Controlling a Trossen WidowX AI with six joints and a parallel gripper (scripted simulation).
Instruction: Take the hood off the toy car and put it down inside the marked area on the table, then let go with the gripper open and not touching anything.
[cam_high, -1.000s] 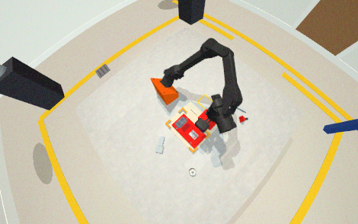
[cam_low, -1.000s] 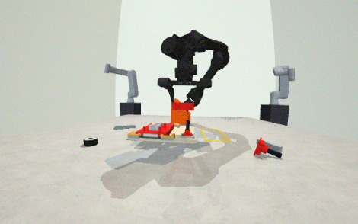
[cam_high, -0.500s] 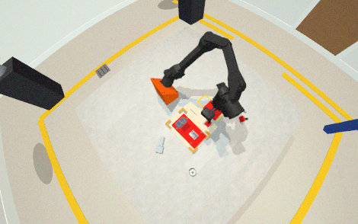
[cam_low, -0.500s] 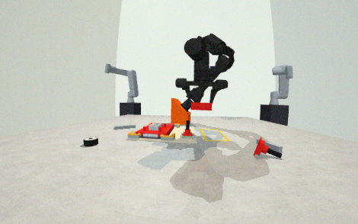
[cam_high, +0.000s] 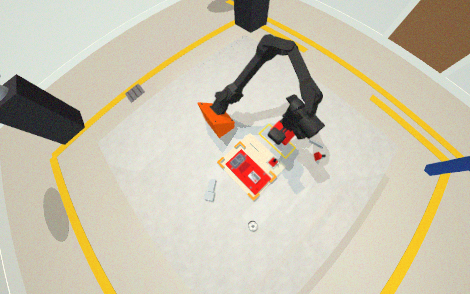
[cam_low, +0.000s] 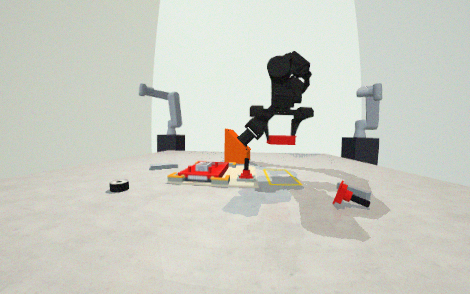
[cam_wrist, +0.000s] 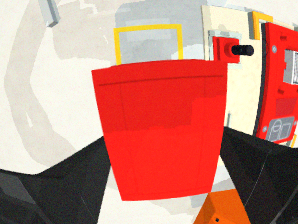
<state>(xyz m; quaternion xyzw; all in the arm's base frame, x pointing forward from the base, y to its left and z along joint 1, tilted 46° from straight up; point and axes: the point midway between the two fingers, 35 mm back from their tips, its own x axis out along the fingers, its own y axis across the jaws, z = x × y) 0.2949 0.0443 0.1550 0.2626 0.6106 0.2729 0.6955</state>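
Observation:
My gripper (cam_high: 283, 132) (cam_low: 281, 139) (cam_wrist: 163, 136) is shut on the red hood (cam_high: 288, 139) (cam_low: 281, 140) (cam_wrist: 160, 107), with one finger at each side. The hood hangs roughly level, well above the table. The marked area, a yellow outline (cam_high: 272, 145) (cam_low: 287, 185) (cam_wrist: 117, 47), lies on the table below; in the wrist view it shows past the hood's far edge, which hides its near part. The toy car (cam_high: 245, 169) (cam_low: 216, 171) (cam_wrist: 285, 107) is red with grey parts and sits between orange corner pieces beside the marked area.
A red piece with a black peg (cam_high: 273, 161) (cam_low: 245, 173) (cam_wrist: 228, 49) stands upright between car and outline. A similar piece (cam_high: 318, 156) (cam_low: 342, 194) lies tipped beyond the outline. A wheel (cam_high: 253, 226) (cam_low: 119, 186) and a grey piece (cam_high: 210, 192) (cam_low: 163, 167) lie past the car.

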